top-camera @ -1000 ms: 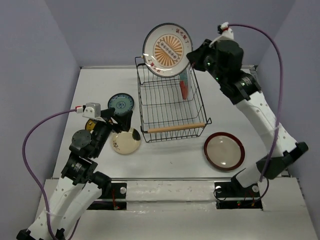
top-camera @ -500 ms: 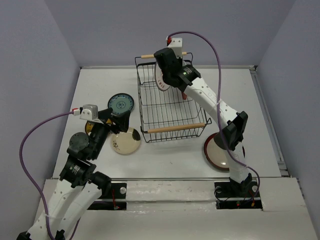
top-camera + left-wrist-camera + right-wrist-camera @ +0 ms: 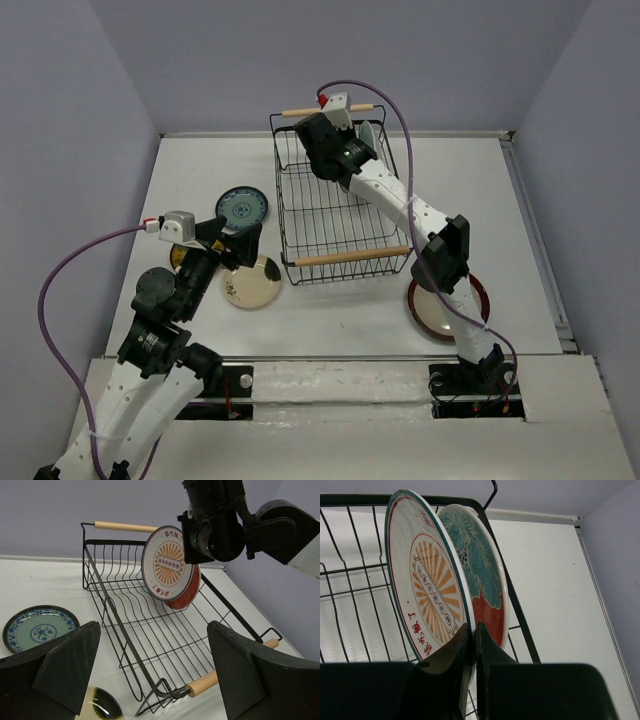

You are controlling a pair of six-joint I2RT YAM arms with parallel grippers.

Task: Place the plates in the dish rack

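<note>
My right gripper [image 3: 472, 630] is shut on the rim of the white-orange sunburst plate [image 3: 430, 595]. It holds the plate upright at the far end of the black wire dish rack [image 3: 345, 258], right beside the red plate with teal floral [image 3: 480, 580]. The left wrist view shows the sunburst plate [image 3: 167, 570] standing in front of the red one [image 3: 187, 594]. In the top view my right gripper [image 3: 325, 162] hides most of the sunburst plate. My left gripper [image 3: 235, 243] is open and empty over the cream plate [image 3: 252, 283]. The teal-blue plate [image 3: 242, 207] lies left of the rack.
The larger dark-red-rimmed plate [image 3: 447, 305] lies right of the rack's near end, partly under my right arm. A small yellow-brown plate [image 3: 180, 255] peeks out beside my left wrist. The rack's wooden handles [image 3: 125, 526] stick up at both ends.
My right arm has swung down from high above the rack into its far end, bringing the sunburst plate upright against the red plate. The left arm has barely moved.
</note>
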